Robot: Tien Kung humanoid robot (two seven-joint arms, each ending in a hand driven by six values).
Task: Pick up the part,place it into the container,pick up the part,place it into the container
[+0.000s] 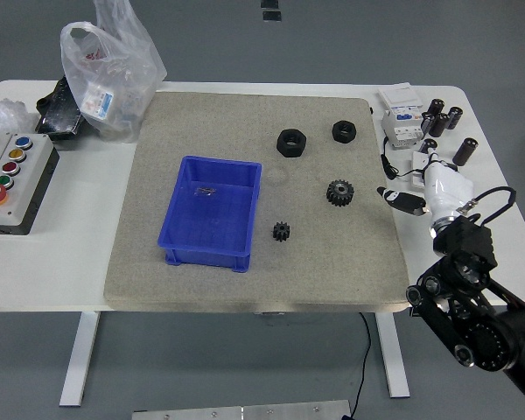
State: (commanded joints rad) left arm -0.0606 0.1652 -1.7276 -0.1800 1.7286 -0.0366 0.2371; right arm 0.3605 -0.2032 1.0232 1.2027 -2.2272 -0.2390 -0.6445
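A blue container (pixel 171 229) stands on the grey mat (pixel 332 262), left of centre, with a small scrap inside. Four black parts lie on the mat to its right: a small gear (pixel 282 232), a larger gear (pixel 339 192), a large nut (pixel 291 142) and a smaller nut (pixel 344 131). My right hand (pixel 401 198), white with black fingers, hovers at the mat's right edge, right of the larger gear and apart from it. Its fingers are extended and hold nothing. My left arm is out of view.
A button box (pixel 13 179), a plastic bag (pixel 109 66) and a black tray (pixel 52 114) sit at the table's left. A white breaker (pixel 401 121) and several black cylinders (pixel 442 118) stand at the back right, just behind my right hand.
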